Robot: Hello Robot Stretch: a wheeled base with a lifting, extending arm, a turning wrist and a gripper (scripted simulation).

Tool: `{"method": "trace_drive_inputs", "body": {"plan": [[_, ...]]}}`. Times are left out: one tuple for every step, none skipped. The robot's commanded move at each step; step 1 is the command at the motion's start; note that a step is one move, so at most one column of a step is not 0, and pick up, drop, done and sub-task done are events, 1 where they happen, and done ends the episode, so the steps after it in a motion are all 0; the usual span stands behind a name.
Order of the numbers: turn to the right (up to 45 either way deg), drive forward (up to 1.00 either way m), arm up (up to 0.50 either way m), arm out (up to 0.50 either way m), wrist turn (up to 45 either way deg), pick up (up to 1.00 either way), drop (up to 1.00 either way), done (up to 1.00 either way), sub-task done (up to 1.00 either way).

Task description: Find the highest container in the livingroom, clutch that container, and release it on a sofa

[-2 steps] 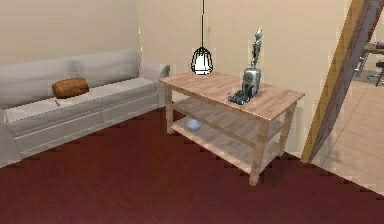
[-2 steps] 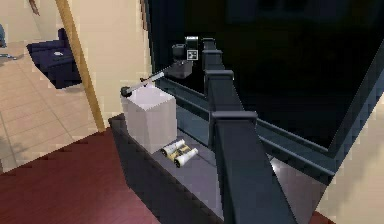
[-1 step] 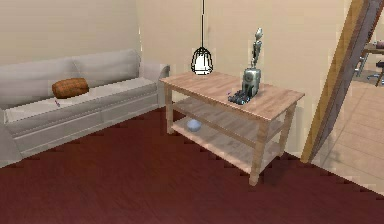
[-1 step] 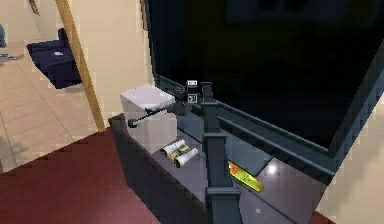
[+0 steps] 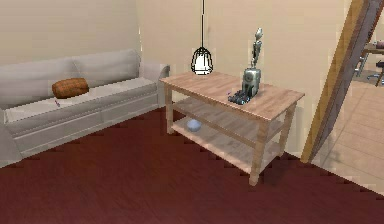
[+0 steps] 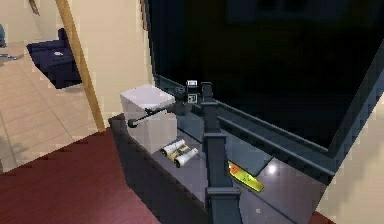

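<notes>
In the arm side view my arm (image 6: 214,150) rises to two white marked squares (image 6: 193,87), and the gripper (image 6: 136,122) reaches left from them. A white boxy container (image 6: 147,104) stands on a dark low cabinet (image 6: 140,165) right at the gripper's far end, so I cannot tell whether the gripper holds anything. In the forward view a grey sofa (image 5: 90,105) runs along the left wall with a brown cushion-like thing (image 5: 70,88) on its seat.
A wooden table with shelves (image 5: 270,105) carries a metal appliance (image 5: 248,82); a small pale thing (image 5: 192,126) lies under it. A wire pendant lamp (image 5: 202,59) hangs behind. A big dark screen (image 6: 270,60) backs the cabinet, with two pale cylinders (image 6: 180,152) and a yellow-green item (image 6: 245,177). A wooden doorframe (image 6: 80,60) stands left.
</notes>
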Motion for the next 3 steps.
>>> {"method": "trace_drive_inputs", "body": {"plan": [[0.0, 0.0, 0.1, 0.0, 0.0, 0.0, 0.0, 0.0, 0.0], [0.0, 0.0, -0.1, 0.0, 0.0, 0.0, 0.0, 0.0, 0.0], [0.0, 0.0, 0.1, 0.0, 0.0, 0.0, 0.0, 0.0, 0.0]]}}
